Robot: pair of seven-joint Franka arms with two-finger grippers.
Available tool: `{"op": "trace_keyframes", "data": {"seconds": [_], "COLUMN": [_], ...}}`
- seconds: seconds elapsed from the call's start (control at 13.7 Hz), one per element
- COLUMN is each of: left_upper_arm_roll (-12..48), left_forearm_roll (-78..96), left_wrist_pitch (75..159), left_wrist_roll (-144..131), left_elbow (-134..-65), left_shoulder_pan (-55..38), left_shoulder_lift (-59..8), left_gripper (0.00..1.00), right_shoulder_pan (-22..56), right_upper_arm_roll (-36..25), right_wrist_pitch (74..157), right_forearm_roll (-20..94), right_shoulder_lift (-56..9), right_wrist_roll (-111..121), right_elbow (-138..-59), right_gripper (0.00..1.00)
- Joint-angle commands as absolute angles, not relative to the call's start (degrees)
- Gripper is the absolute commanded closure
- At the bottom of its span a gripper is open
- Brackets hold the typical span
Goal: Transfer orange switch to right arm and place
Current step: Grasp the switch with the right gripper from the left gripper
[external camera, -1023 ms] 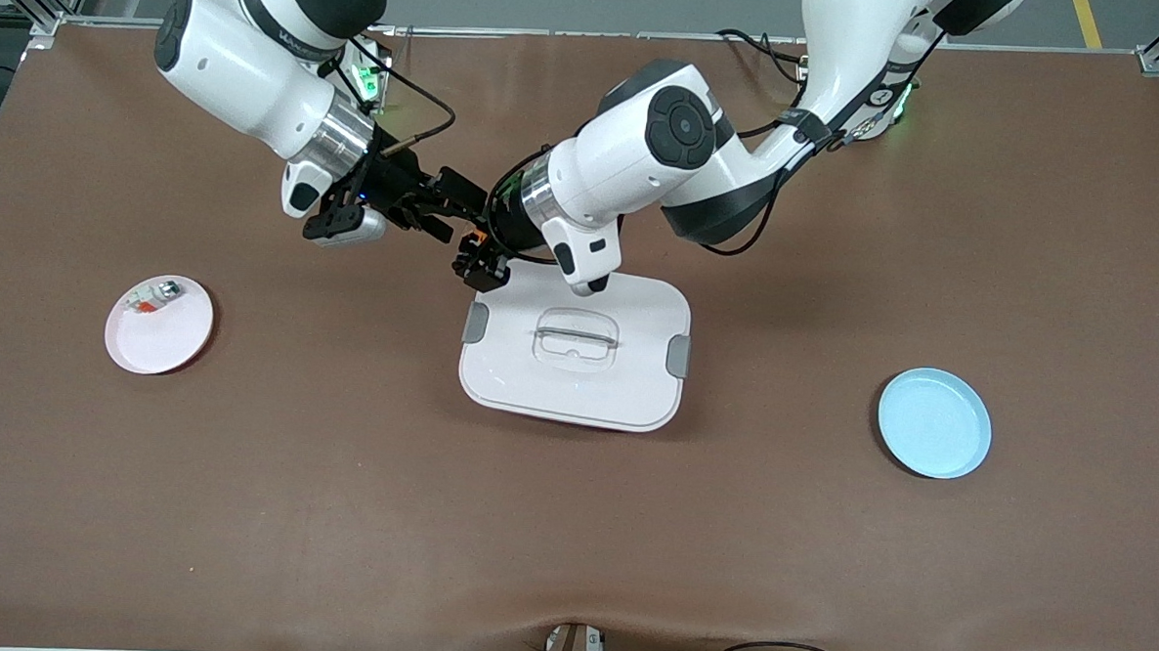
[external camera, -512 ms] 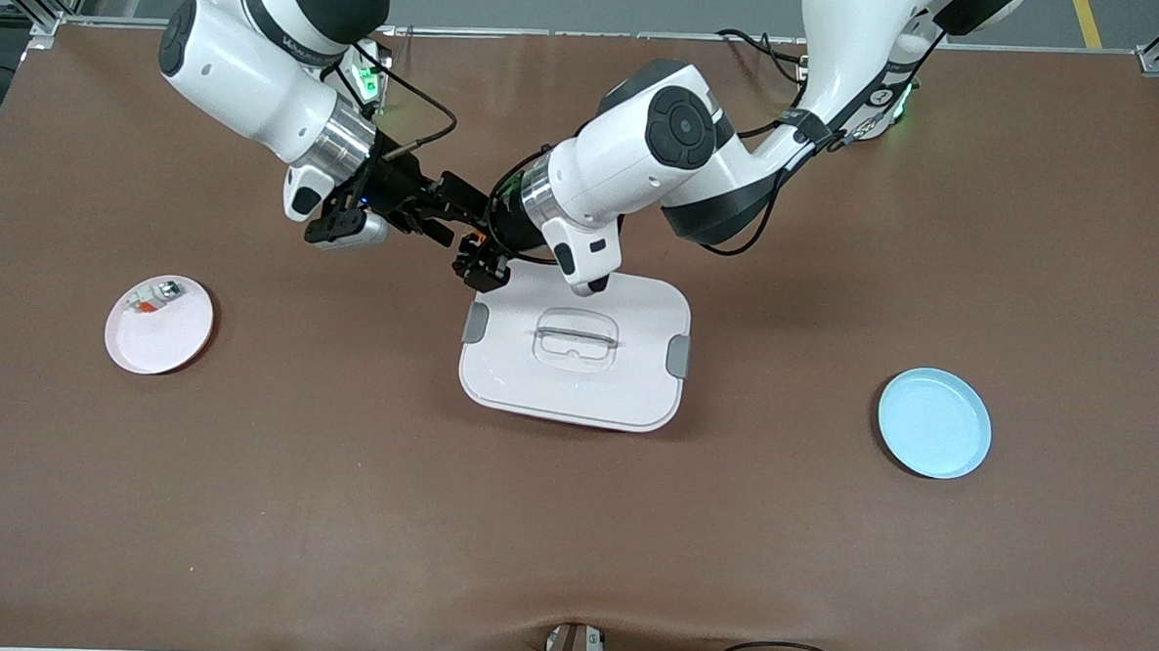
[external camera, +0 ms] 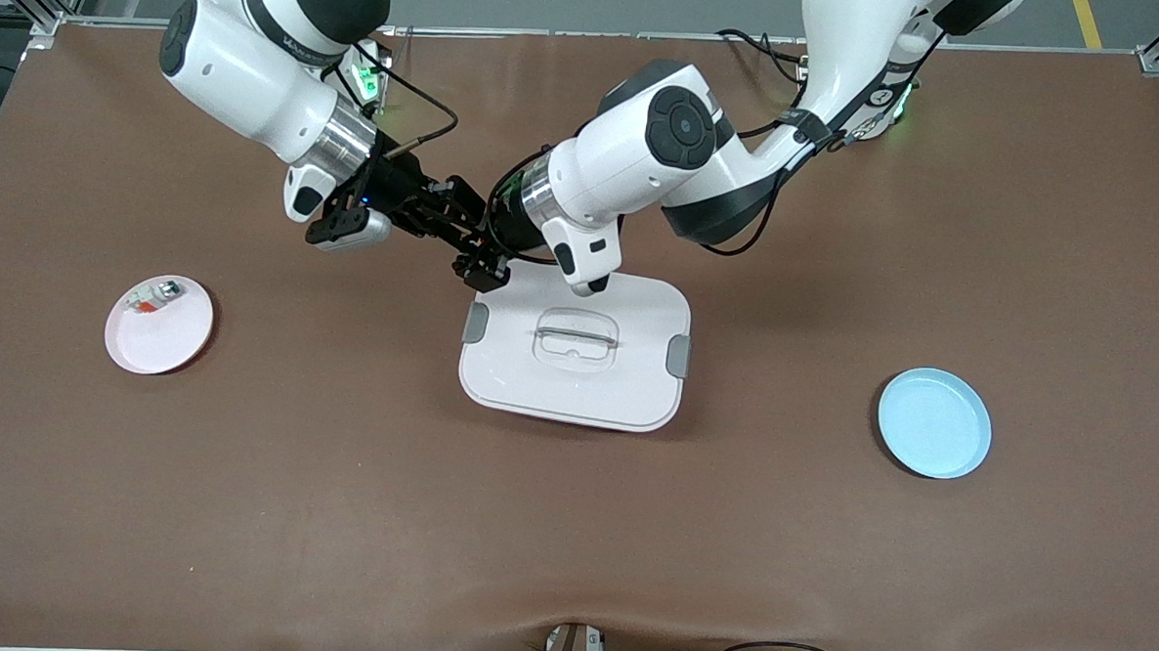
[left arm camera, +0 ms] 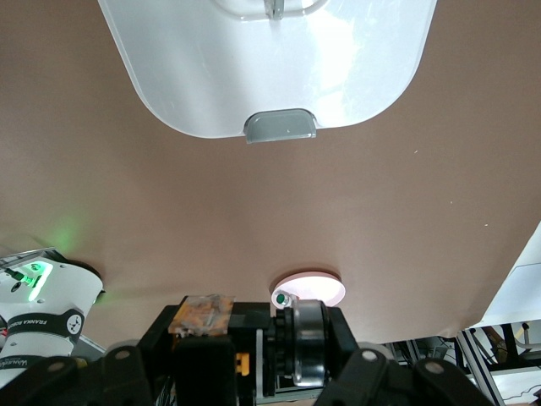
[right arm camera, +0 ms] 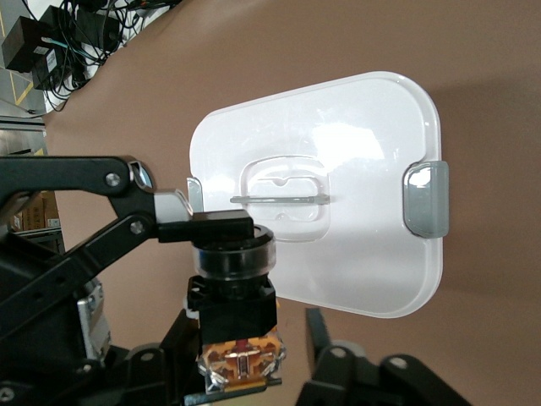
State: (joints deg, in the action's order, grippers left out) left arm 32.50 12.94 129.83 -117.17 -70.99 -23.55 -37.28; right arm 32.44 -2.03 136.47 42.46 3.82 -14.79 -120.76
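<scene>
The orange switch (external camera: 480,237) is a black cylinder with a silver ring and orange marks, held level in the air. My left gripper (external camera: 480,262) is shut on it, over the brown table at a corner of the white lid (external camera: 537,402). The switch also shows in the left wrist view (left arm camera: 254,342), in that gripper (left arm camera: 249,362). My right gripper (external camera: 463,225) is open, its fingers either side of the switch's clear orange end (right arm camera: 241,359). In the right wrist view the right gripper (right arm camera: 251,326) has a gap beside the switch, and a left finger (right arm camera: 203,227) presses the ring end.
A pink plate (external camera: 163,342) with a small white-and-silver part (external camera: 153,297) lies toward the right arm's end. A blue plate (external camera: 934,424) lies toward the left arm's end. The white lid has grey clips and a clear handle (external camera: 576,336).
My right gripper has hardly moved, but its open fingers have begun to close around the switch. The left arm has held still.
</scene>
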Motion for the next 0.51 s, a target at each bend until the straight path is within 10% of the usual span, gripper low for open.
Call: {"op": "trace_keyframes", "data": {"seconds": [0.0, 0.22, 0.44], "left_upper_arm_roll": [31.8, 31.9, 31.9], "left_forearm_roll": [13.6, 13.6, 13.6], "left_wrist_pitch": [130.1, 130.1, 130.1], "left_wrist_roll": [-117.8, -117.8, -117.9], "left_elbow": [-69.5, -69.5, -69.5], "left_shoulder_pan": [-24.2, -24.0, -24.0], "left_shoulder_lift": [-37.8, -37.8, -37.8], "left_gripper": [1.0, 1.0, 1.0], "right_shoulder_pan": [33.2, 33.2, 33.3], "right_upper_arm_roll": [-2.5, -2.5, -2.5], "right_wrist_pitch": [136.9, 137.0, 136.9], "right_forearm_roll": [43.6, 43.6, 43.6], "right_shoulder_lift": [4.1, 4.1, 4.1], "right_wrist_roll": [-13.7, -14.2, -15.4], "right_elbow": [-121.6, -121.6, -121.5], "right_gripper": [0.76, 1.0, 1.0]}}
